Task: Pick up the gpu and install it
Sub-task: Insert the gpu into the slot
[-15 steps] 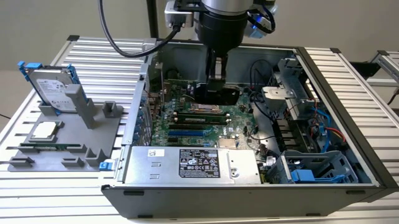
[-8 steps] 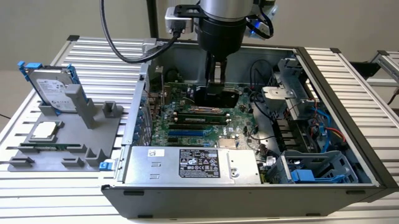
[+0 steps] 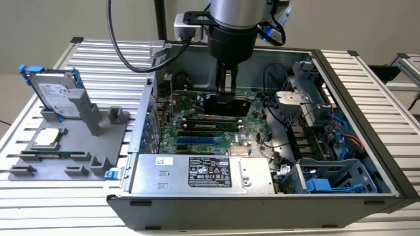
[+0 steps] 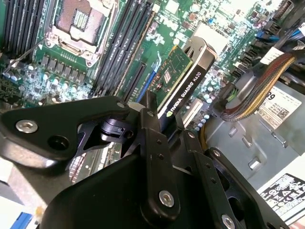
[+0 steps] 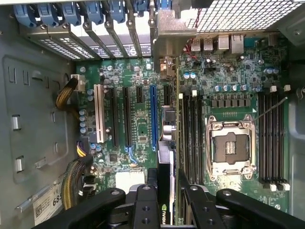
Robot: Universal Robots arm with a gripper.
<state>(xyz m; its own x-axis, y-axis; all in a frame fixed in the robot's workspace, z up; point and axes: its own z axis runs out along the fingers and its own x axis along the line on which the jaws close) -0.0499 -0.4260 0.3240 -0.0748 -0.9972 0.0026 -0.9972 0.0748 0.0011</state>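
You see the gpu [image 4: 183,78] as glossy green circuit board under a matt black plastic shroud, with a dull silver metal bracket. Your hand [image 4: 162,143] is matt black metal with shiny screw heads. The bench [image 3: 98,59] is ribbed, brushed aluminium.

The exterior view looked down from above and in front of the open computer case [image 3: 262,206], taking in the whole case at frame centre and the parts tray [image 3: 66,147] at frame left. Both wrist views sat close behind the gripper [image 5: 167,191], facing the motherboard [image 5: 138,124] at short range. They shared the processor socket [image 4: 78,24] and adjacent slots.
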